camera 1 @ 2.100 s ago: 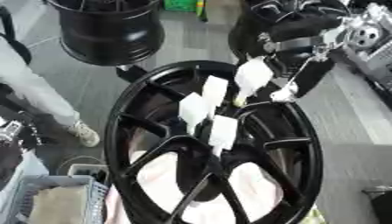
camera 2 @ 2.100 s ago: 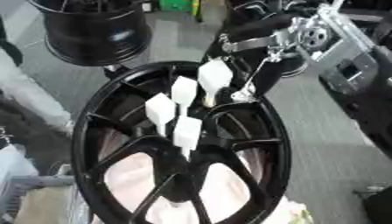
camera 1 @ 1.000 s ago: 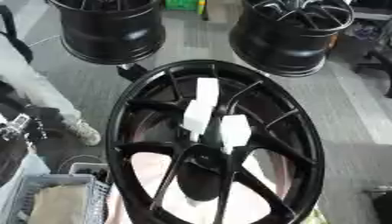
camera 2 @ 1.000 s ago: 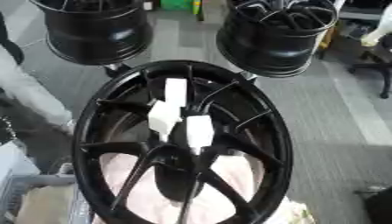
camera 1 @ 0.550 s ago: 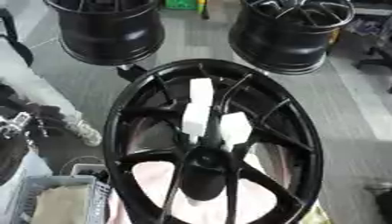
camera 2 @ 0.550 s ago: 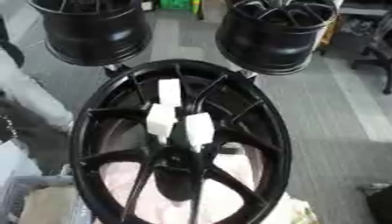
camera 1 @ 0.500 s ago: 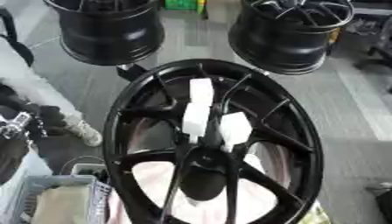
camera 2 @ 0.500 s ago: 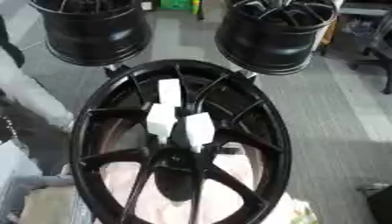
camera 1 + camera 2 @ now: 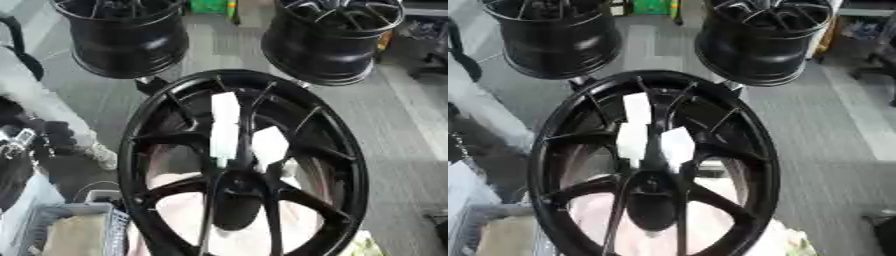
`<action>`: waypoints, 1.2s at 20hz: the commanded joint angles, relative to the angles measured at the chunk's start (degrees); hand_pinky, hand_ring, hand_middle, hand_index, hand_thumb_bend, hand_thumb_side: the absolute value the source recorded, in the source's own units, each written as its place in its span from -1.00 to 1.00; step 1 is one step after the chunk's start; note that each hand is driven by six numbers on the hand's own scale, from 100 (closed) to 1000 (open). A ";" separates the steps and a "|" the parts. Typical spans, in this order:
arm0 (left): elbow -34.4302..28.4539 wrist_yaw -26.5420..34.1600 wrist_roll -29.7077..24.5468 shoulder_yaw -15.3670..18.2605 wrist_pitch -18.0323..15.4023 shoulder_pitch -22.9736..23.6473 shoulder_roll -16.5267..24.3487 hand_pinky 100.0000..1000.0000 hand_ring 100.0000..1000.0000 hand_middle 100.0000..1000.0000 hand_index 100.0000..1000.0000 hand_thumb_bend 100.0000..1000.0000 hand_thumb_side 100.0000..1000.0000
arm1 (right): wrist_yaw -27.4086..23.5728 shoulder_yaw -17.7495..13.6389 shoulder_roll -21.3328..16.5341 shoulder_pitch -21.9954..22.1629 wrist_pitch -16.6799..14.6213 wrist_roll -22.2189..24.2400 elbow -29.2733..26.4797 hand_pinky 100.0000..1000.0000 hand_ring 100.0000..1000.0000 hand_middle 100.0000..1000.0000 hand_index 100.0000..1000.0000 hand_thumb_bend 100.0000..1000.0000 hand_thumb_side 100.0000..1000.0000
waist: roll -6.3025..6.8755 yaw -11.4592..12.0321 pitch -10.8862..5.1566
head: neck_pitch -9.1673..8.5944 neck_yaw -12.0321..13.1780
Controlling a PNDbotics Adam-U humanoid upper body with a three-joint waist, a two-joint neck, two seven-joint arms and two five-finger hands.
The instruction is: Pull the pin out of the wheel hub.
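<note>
We do not see the right hand, so we cannot tell how its fingers stand. The black hub (image 9: 243,165) fills the middle of both views, face toward us, over a pale cloth (image 9: 188,210). White pins (image 9: 225,126) stick out of its spokes just above the centre. Two more black wheels (image 9: 122,35) stand on the grey floor (image 9: 402,130) beyond its top edge.
</note>
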 commanded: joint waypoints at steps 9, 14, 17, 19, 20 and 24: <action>-0.85 0.27 -0.04 0.04 -0.20 -0.54 -0.04 0.34 0.36 0.24 0.47 -1.00 0.68 | -3.13 2.67 6.02 -0.32 -3.51 -2.93 -14.78 0.18 0.28 0.48 0.72 -1.00 -0.30 | 0.44 0.29 -0.30 | 0.26 -0.17; -0.79 0.47 -0.14 -0.10 -0.24 -0.53 -0.32 0.35 0.35 0.24 0.47 -1.00 0.67 | -8.34 6.77 9.49 0.13 -6.02 -4.49 -18.60 0.07 0.11 0.34 0.60 -1.00 -0.32 | 0.79 0.41 -0.36 | 0.26 -0.28; -0.75 0.46 -0.14 -0.11 -0.26 -0.48 -0.42 0.34 0.35 0.24 0.47 -1.00 0.68 | -10.60 9.43 11.23 0.41 -7.13 -2.84 -19.58 0.06 0.10 0.33 0.60 -1.00 -0.30 | 0.97 0.49 -0.43 | 0.26 -0.43; -0.76 0.46 -0.23 -0.22 -0.31 -0.55 -0.47 0.34 0.35 0.24 0.47 -1.00 0.68 | -11.29 10.61 12.17 0.45 -7.59 -1.96 -20.13 0.04 0.08 0.32 0.60 -1.00 -0.32 | 1.08 0.39 -0.43 | 0.26 -0.53; -0.76 0.48 -0.28 -0.26 -0.33 -0.55 -0.52 0.34 0.35 0.24 0.47 -1.00 0.68 | -11.61 11.29 12.38 0.46 -7.73 -1.69 -20.36 0.03 0.07 0.32 0.61 -1.00 -0.32 | 1.13 0.41 -0.42 | 0.26 -0.56; -0.67 0.44 -0.29 -0.26 -0.39 -0.44 -0.52 0.34 0.35 0.24 0.47 -1.00 0.68 | -12.51 13.36 13.20 0.08 -8.13 -0.60 -21.19 0.02 0.06 0.29 0.60 -1.00 -0.32 | 1.29 0.22 -0.42 | 0.26 -0.76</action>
